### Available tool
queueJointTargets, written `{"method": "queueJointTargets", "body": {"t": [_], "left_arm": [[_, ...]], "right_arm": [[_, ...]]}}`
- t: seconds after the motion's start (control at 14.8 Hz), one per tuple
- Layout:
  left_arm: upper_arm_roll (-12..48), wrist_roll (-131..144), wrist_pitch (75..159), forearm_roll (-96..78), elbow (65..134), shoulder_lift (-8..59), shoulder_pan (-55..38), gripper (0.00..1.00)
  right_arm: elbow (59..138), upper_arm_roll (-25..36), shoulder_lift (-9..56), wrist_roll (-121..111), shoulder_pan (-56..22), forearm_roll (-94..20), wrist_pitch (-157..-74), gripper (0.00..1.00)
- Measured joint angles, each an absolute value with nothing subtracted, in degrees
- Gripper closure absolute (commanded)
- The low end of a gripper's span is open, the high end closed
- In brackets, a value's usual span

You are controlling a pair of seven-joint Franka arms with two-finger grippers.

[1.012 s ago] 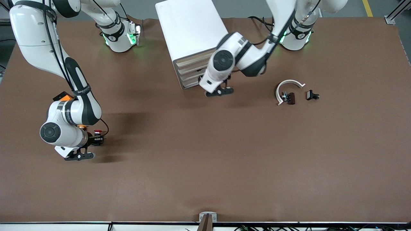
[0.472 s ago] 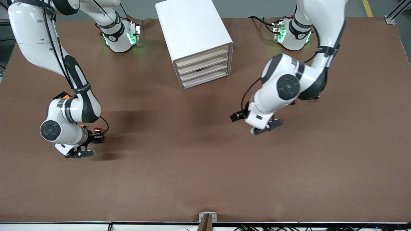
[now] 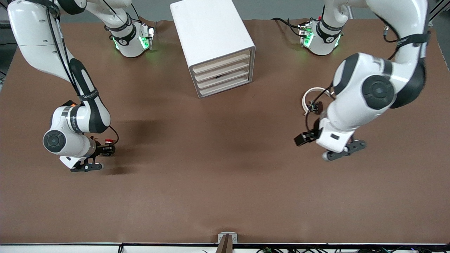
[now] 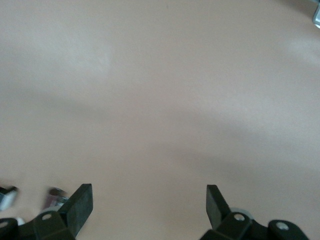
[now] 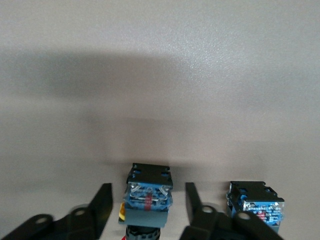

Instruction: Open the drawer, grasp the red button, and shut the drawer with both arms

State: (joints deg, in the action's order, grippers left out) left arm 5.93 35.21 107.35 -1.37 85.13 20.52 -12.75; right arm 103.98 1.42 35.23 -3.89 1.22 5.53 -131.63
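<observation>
The white drawer cabinet [image 3: 211, 38] stands at the table's back middle, and its drawer fronts [image 3: 223, 73] look shut. A red button cap [image 3: 109, 141] shows beside my right gripper [image 3: 86, 165], low over the mat at the right arm's end. In the right wrist view my right gripper [image 5: 147, 192] is open around a black-and-blue button body [image 5: 148, 187], clear of both fingers. A second such body [image 5: 255, 202] stands just outside one finger. The second body's cap is hidden there. My left gripper [image 3: 344, 149] is open and empty over bare mat [image 4: 149, 192].
A white curved piece [image 3: 311, 95] with a small dark part [image 3: 316, 105] lies on the mat near the left arm. An orange cube [image 3: 68, 103] peeks out beside the right arm's wrist. A metal bracket [image 3: 227, 238] sits at the table's near edge.
My left arm has swung away from the drawer fronts toward its own end of the table, past the white curved piece. My right gripper has shifted only slightly by the buttons.
</observation>
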Motion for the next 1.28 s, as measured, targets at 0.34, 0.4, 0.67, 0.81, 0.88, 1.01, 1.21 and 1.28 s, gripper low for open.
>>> {"method": "queueJointTargets", "body": {"t": [0.34, 0.4, 0.67, 0.81, 0.88, 1.01, 1.21, 1.28], "left_arm": [[5.99, 21.42, 97.26, -1.3, 84.67, 14.19, -5.35, 0.0], [6.01, 19.31, 95.76, -1.3, 84.66, 12.92, -4.22, 0.0], [6.03, 16.67, 91.7, -1.3, 84.65, 8.84, -2.42, 0.0], [6.03, 16.67, 89.9, -1.3, 84.66, 7.21, -2.22, 0.0], [6.03, 16.62, 89.47, -1.3, 84.67, 6.5, -2.08, 0.0], [6.04, 14.83, 88.77, -1.3, 84.81, 5.48, -1.21, 0.0], [5.96, 11.9, 88.51, -1.3, 85.84, 4.08, 0.34, 0.0], [5.78, 11.62, 88.48, -1.3, 86.18, 3.61, 0.47, 0.0]], "right_arm": [[103.78, 0.76, 32.1, -3.88, 1.11, 5.53, -128.79, 0.0], [103.65, 0.44, 30.46, -3.87, 0.91, 5.53, -127.16, 0.0], [103.23, -0.29, 21.92, -0.56, -2.57, 5.53, -118.97, 0.0], [103.2, -0.39, 17.65, 3.43, -5.36, 5.53, -113.67, 0.0], [103.21, -0.43, 15.54, 4.66, -6.54, 5.53, -111.4, 0.0], [103.29, -0.43, 12.1, 5.6, -7.59, 5.53, -107.87, 0.0], [103.33, -0.15, 7.83, 5.72, -7.55, 5.53, -104.65, 0.0], [103.33, -0.07, 6.42, 5.72, -7.52, 5.53, -104.12, 0.0]]}}
